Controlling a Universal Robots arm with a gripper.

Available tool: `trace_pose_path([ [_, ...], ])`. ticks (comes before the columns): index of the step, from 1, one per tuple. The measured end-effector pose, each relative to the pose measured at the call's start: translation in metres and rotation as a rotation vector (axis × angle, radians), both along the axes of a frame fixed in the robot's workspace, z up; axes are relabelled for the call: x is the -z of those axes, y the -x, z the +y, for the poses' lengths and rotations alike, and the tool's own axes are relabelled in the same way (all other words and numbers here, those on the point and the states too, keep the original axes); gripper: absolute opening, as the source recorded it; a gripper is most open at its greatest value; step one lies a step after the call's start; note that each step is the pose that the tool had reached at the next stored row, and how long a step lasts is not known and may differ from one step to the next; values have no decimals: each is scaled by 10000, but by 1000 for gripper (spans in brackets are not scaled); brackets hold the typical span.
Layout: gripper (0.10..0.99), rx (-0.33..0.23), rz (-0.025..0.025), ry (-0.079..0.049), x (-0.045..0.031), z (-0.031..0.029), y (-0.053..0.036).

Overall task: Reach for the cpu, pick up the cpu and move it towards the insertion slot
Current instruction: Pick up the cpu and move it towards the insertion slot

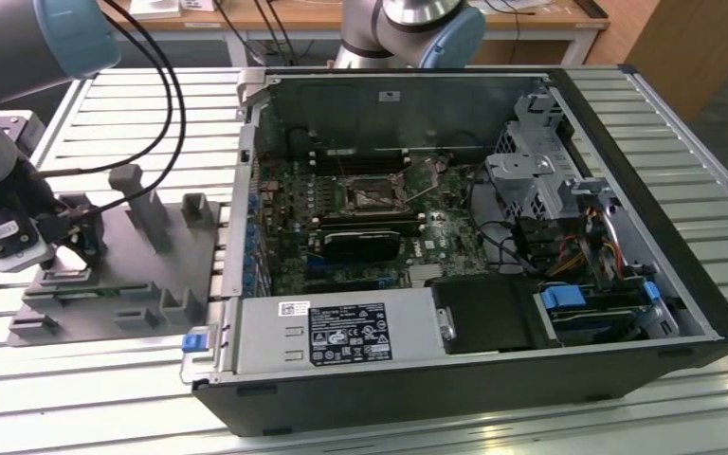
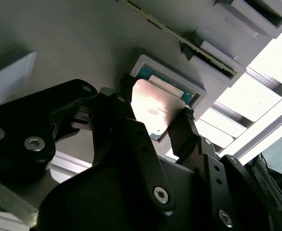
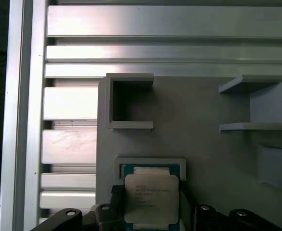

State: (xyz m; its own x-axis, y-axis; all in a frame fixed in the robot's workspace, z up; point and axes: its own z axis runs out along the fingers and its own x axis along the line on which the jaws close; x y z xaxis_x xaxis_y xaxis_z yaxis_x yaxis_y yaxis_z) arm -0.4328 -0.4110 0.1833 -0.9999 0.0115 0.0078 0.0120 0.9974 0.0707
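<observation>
Above slatted table [image 1: 111,398], clamped in gripper [image 2: 157,107] by opposite edges: cpu [image 3: 153,197]; well apart toward 3 o'clock in exterior view, insertion slot [image 1: 374,195].

My exterior view looks down from high over case [image 1: 705,313] and fixture [image 1: 193,237]; both wrist views sit close above the chip [image 2: 153,108] [image 3: 152,197].
</observation>
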Motion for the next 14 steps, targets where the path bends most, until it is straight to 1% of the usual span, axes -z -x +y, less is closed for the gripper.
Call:
trace_pose_path([
  [3,545,0,-3,1,-44,0,0],
  [14,545,0,-3,1,-146,0,0],
])
